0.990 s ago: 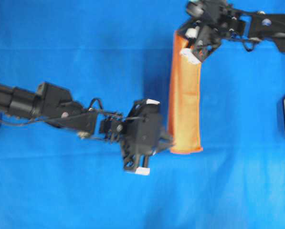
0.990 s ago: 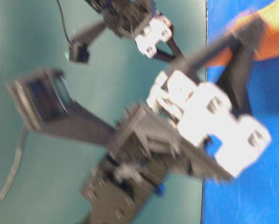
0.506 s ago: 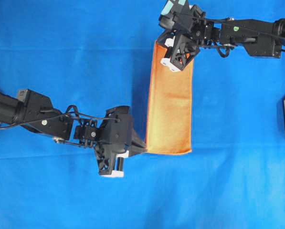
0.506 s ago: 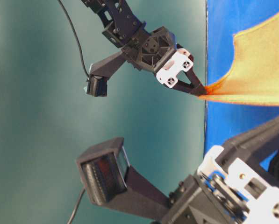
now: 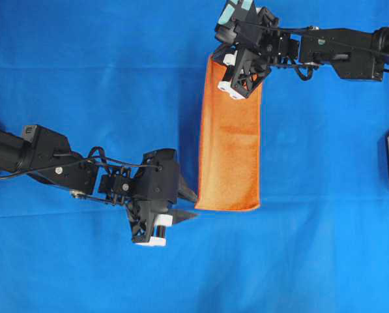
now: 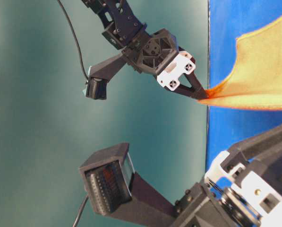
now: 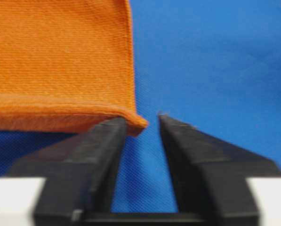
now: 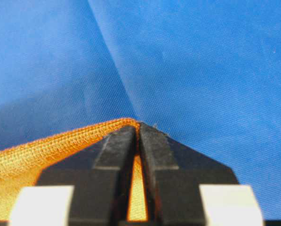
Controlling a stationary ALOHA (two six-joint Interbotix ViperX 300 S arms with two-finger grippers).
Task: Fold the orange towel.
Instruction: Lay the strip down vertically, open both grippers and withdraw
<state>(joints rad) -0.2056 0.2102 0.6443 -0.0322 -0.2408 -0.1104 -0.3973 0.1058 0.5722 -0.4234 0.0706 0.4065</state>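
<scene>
Towel [image 5: 230, 140] lies folded in a long strip on blue cloth [image 5: 83, 78]. My left pincer [image 7: 142, 125] spread, beside near corner; right pincer [image 8: 139, 129] pinching far corner. Soft, light, limp: grab hemmed corners.

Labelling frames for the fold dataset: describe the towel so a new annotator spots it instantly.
A large blue cloth covers the whole table. Right of centre in the overhead view lies the orange towel, a long narrow strip running from the right gripper at its far end to the left gripper at its near corner. It is the only orange thing, fuzzy-textured with a thin stitched hem.
</scene>
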